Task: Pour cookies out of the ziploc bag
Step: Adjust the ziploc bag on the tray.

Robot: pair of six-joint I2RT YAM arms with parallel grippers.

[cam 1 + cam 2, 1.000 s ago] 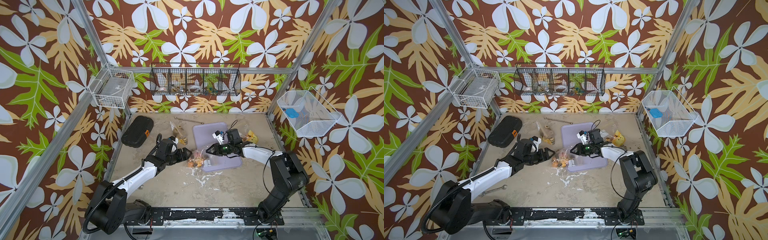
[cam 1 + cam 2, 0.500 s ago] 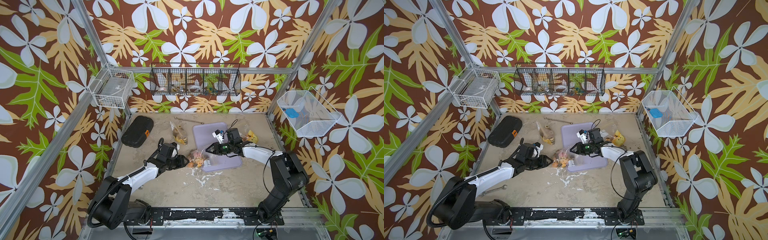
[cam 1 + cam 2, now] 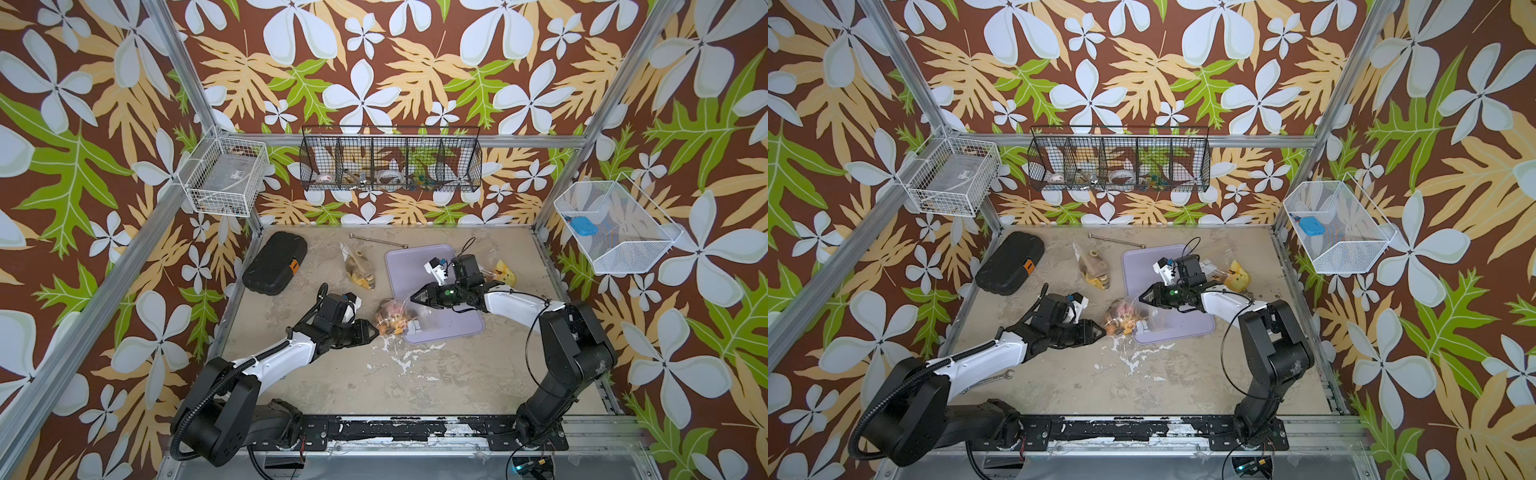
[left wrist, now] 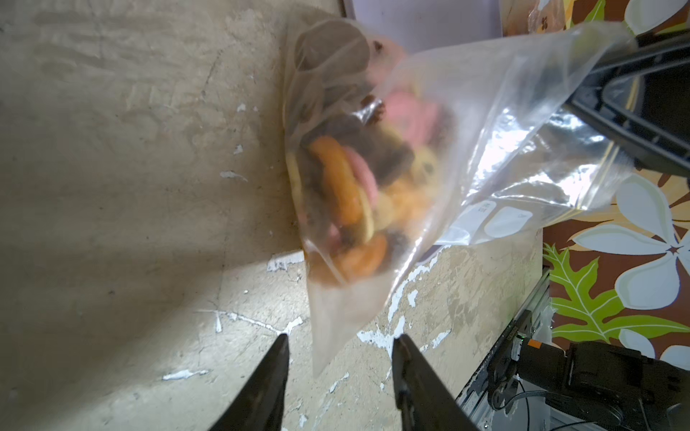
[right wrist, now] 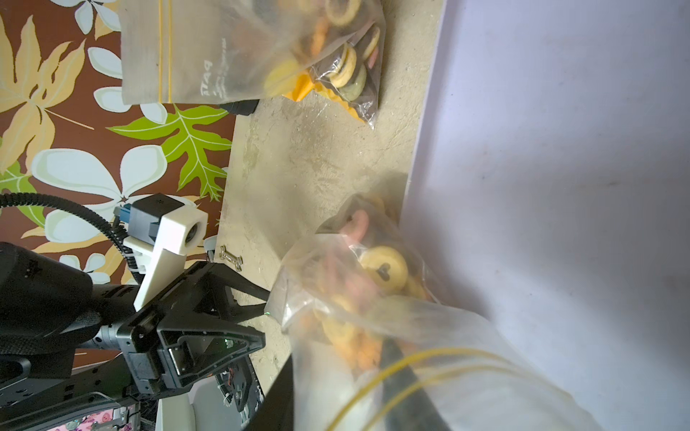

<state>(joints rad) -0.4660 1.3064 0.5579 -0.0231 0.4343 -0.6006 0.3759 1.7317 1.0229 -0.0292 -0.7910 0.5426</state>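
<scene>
**Item:** ziploc bag point(image 4: 485, 123) — clear thin film, yellow zip line at the mouth, white label panel on one face.

**Contents:** cookies point(image 4: 347, 179), small rounds in dark brown, orange and pink, heaped loose in the lower end.

**Location:** In both top views the loaded end rests on the table point(image 3: 374, 374), just beside the near left corner of the lilac tray point(image 3: 409, 266). The mouth end slants up over the tray. A second bag point(image 3: 359, 268) of biscuits lies apart, farther back.

**Right gripper** point(image 3: 415, 299): pinched on the film at the mouth end, holding it taut. Whether the zip is fully parted cannot be told.

**Left gripper** point(image 4: 341, 337): spread, with one finger on each side of the bag's empty bottom corner and a gap showing between the fingers and the film.

**Handling (judged):**
- The bag is light overall.
- The film is soft and slippery, and likely to slide out of a shallow pinch.
- The contents are brittle and shift freely, so the weight moves as the bag tips.

**Hold point (judged):** the flat, empty bottom corner — clear of the heap, so nothing is crushed. The bite should be deep enough to catch the seam before the corner is raised.
</scene>
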